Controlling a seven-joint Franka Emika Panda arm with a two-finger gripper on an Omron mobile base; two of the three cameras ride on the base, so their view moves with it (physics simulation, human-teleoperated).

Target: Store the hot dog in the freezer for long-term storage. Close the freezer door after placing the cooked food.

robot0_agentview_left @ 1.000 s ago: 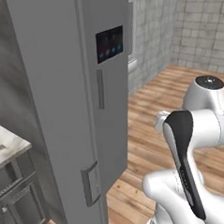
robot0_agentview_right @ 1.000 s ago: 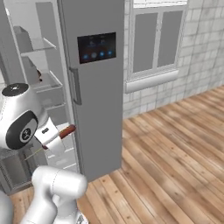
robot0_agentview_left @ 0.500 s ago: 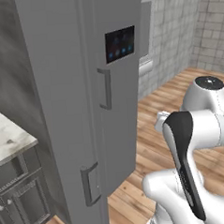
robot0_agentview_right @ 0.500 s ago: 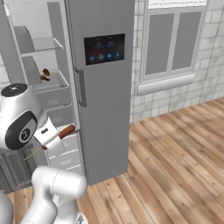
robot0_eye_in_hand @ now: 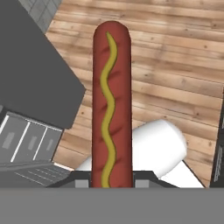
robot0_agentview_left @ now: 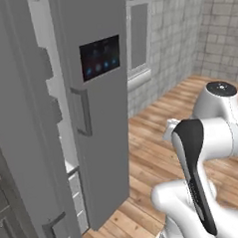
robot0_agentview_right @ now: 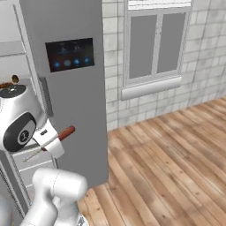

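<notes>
The hot dog point(robot0_eye_in_hand: 111, 105) has a smooth, faintly glossy reddish-brown skin with a matt yellow mustard squiggle. The refrigerator point(robot0_agentview_right: 84, 110) looks like matt grey metal, its display panel point(robot0_agentview_left: 100, 57) glossy dark glass. The floor point(robot0_agentview_right: 176, 167) is bare wooden planks; the wall point(robot0_agentview_right: 205, 53) is rough grey tile.

A wooden plank floor point(robot0_agentview_right: 167, 167) is carrying the scene, with light brown boards running toward the tiled wall point(robot0_agentview_right: 203, 62). The grey refrigerator point(robot0_agentview_right: 84, 110) is standing directly on this floor, its base touching the boards. In the left base view the open freezer door point(robot0_agentview_left: 23, 147) is standing beside it. Inside the freezer point(robot0_agentview_right: 20, 79) a white shelf is bearing a small brown food piece point(robot0_agentview_right: 13, 80).
</notes>
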